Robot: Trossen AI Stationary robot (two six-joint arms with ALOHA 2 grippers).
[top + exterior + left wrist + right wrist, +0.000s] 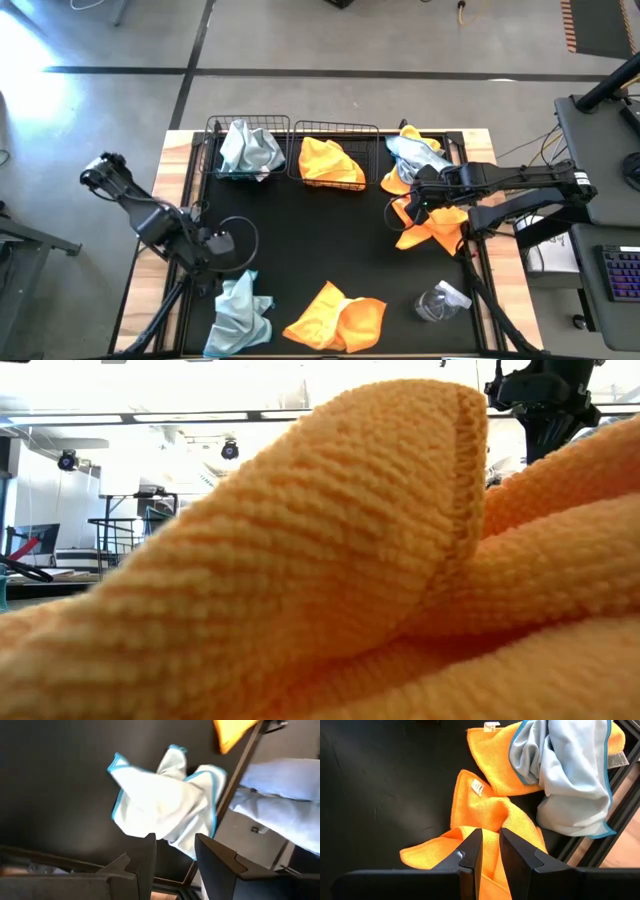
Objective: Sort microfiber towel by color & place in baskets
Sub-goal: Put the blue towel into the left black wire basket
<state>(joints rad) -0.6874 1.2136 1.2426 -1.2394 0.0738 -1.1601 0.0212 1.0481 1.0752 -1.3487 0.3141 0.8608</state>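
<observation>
Two black wire baskets stand at the far edge: the left one (pixel 222 135) holds a pale blue towel (pixel 248 150), the right one (pixel 340 130) an orange towel (pixel 330 160). At the right side lie an orange towel (pixel 437 228), and behind it another orange towel (pixel 393 182) with a pale blue one (pixel 415 150) on it. My right gripper (pixel 402 207) is above the nearer orange towel (pixel 485 815). A pale blue towel (pixel 240 315) and an orange one (pixel 335 318) lie at the near edge. My left gripper (pixel 222 262) hovers open above the pale blue towel (pixel 160 805). My right gripper has nothing between its two nearly shut fingers, slanting down from the table's right side. The nearer orange towel lies slack on the mat.
A clear plastic spray bottle (pixel 440 302) lies at the near right. The low view is almost filled by the near orange towel (pixel 300 560), with my right arm (pixel 545 400) behind it. The black mat's middle (pixel 310 240) is bare.
</observation>
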